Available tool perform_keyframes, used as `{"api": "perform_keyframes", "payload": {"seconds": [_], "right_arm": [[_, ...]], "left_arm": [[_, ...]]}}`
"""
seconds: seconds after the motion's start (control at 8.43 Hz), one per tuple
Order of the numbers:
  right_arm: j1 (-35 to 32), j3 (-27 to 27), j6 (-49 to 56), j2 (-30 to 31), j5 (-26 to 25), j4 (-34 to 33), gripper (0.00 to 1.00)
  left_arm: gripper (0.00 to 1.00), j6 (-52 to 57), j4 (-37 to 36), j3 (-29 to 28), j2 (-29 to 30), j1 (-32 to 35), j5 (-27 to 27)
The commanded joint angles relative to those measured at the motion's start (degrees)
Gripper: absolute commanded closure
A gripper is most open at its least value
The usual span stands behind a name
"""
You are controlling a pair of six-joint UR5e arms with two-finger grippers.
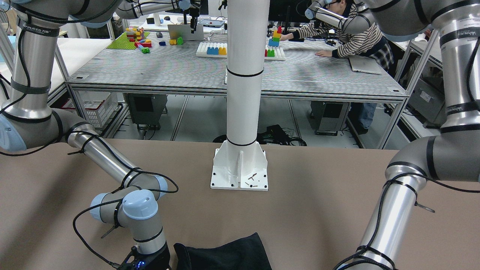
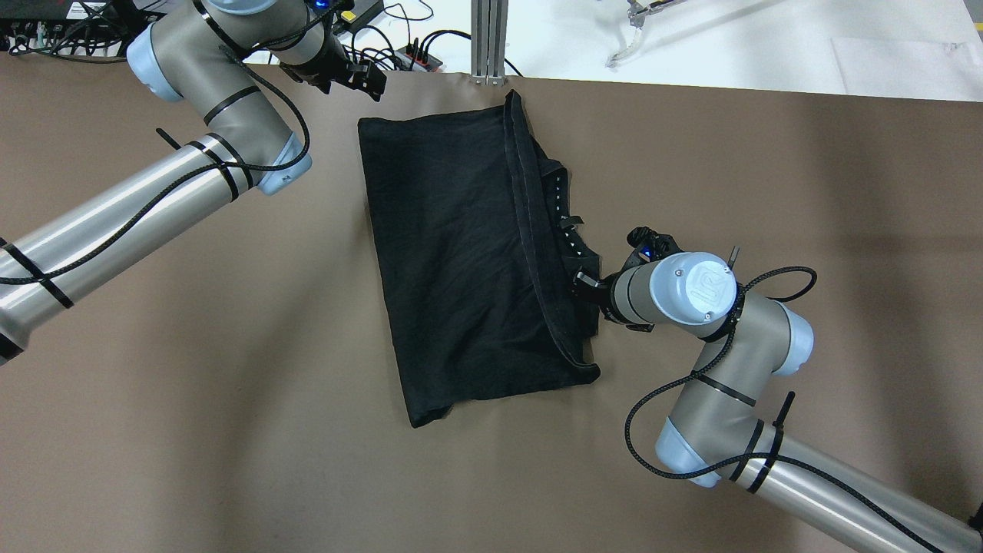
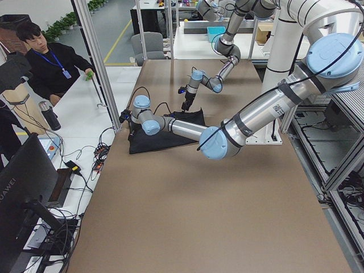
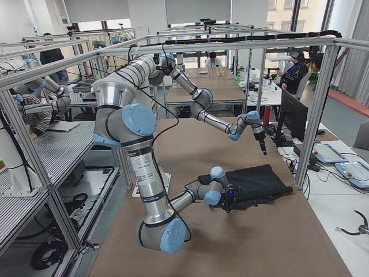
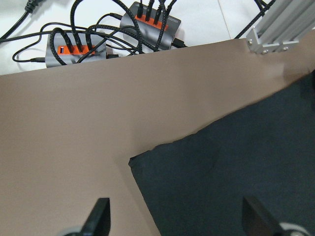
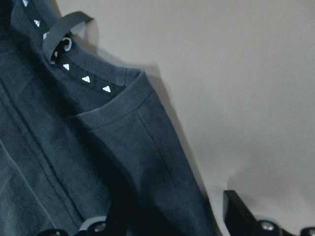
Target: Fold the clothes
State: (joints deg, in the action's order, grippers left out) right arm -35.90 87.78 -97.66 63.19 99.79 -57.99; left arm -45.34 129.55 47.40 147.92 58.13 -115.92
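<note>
The black cloth (image 2: 461, 253) lies flat mid-table, folded, with a hemmed edge along its right side and a neck tape of white triangles (image 6: 86, 78) showing. It also shows in the front view (image 1: 225, 255) and in the left wrist view (image 5: 236, 172). My left gripper (image 2: 369, 81) is open and empty, hovering over the cloth's far left corner (image 5: 134, 161); its fingers (image 5: 98, 216) stand wide apart. My right gripper (image 2: 585, 286) is open at the cloth's right edge, and the folded edge (image 6: 147, 162) lies between its fingers (image 6: 241, 211).
The white post's base plate (image 1: 240, 174) stands on the brown table behind the cloth. Cable hubs (image 5: 74, 49) and an aluminium frame post (image 2: 489, 38) sit just past the table's far edge. A seated operator (image 3: 51, 62) is beyond that edge.
</note>
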Motion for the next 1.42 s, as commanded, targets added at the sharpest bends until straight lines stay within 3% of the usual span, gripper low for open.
{"api": "perform_keyframes", "payload": {"seconds": [0.0,0.12,0.36,0.71,0.83,1.07,1.3], "right_arm": [[0.57,0.72,-0.16,1.84,-0.30,0.34,0.33],[1.09,0.98,-0.24,2.19,-0.38,1.21,0.42],[1.27,1.07,-0.94,2.64,-0.47,1.92,0.74],[1.36,1.16,-1.04,2.37,-0.65,1.92,0.87],[1.36,1.42,-1.04,2.37,-0.65,1.92,1.00],[1.27,4.39,-0.95,2.81,-0.21,0.96,1.00],[3.89,12.54,-0.95,7.88,-0.56,-0.53,1.00]], "left_arm": [[0.06,0.08,0.00,-0.03,-0.09,-0.30,0.08],[0.06,0.08,0.00,-0.03,-0.09,-0.39,0.08],[0.06,0.08,0.18,0.06,-0.44,-0.39,0.08],[0.06,0.08,0.35,-0.03,-0.53,-0.39,0.08],[0.06,0.08,0.35,0.06,-0.53,-0.39,0.08],[0.06,-0.10,0.44,0.06,-0.53,-0.39,0.08],[0.06,-0.36,0.53,0.06,-0.53,-0.30,-0.01]]}}
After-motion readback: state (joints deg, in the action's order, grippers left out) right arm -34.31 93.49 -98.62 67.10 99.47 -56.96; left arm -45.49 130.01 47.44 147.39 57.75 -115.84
